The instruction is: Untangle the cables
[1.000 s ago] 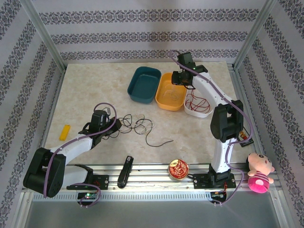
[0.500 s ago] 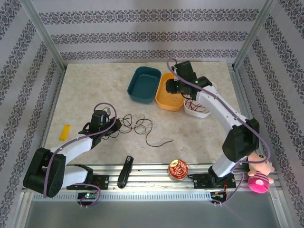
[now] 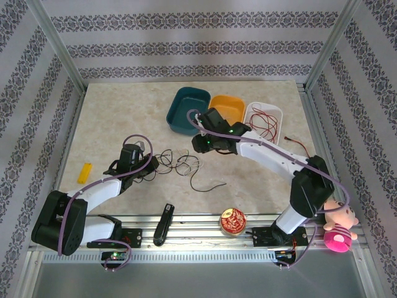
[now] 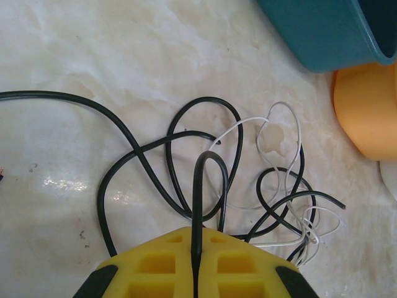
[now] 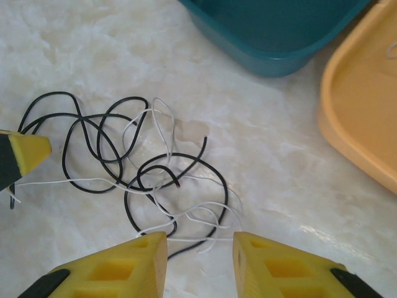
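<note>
Left pincer (image 4: 196, 239) is clamped tight on a loop of black cable (image 4: 142, 162), down low on the marble table (image 3: 111, 118). Right pincer (image 5: 200, 239) hangs with its jaws partly apart, gripping nothing, right above the tangle (image 3: 180, 164), where black strands and white cable (image 5: 74, 181) cross mid-table between the two arms. Beyond it, three containers stand in a row: teal tub (image 3: 186, 108), orange tub (image 3: 226, 104) against it, then white tray (image 3: 277, 113) with the red cable (image 3: 263, 123) coiled inside. Bare marble opens out to the far left, and a yellow block (image 3: 84, 172) lies near the left edge.
</note>
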Robot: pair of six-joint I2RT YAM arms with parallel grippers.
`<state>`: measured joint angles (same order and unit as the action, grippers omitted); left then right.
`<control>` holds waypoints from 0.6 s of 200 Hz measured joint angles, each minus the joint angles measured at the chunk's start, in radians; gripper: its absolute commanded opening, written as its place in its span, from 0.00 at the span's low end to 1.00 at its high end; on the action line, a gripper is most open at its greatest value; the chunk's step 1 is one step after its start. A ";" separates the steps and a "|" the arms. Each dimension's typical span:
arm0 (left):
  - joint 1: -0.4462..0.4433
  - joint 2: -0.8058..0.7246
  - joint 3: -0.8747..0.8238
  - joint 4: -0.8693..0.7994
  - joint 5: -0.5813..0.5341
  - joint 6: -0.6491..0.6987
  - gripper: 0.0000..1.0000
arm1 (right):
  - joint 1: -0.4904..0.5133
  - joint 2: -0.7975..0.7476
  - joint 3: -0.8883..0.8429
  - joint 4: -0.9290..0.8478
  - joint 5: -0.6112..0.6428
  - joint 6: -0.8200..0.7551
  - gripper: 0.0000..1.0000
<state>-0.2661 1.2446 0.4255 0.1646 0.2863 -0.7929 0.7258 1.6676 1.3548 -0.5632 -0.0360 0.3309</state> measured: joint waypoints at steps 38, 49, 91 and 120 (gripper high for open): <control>0.000 0.000 0.000 0.000 0.000 -0.002 0.00 | 0.026 0.193 0.137 -0.032 -0.010 -0.008 0.34; 0.000 0.000 0.000 0.000 0.000 -0.002 0.00 | 0.030 0.244 0.185 -0.047 -0.018 -0.012 0.34; 0.000 0.000 0.000 0.000 0.000 -0.002 0.00 | 0.035 0.398 0.359 -0.086 -0.042 -0.022 0.34; 0.000 0.000 0.000 0.000 0.000 -0.002 0.00 | 0.050 0.478 0.435 -0.119 -0.043 -0.027 0.35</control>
<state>-0.2661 1.2449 0.4255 0.1646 0.2867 -0.7948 0.7757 2.1460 1.7893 -0.6819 -0.0792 0.3042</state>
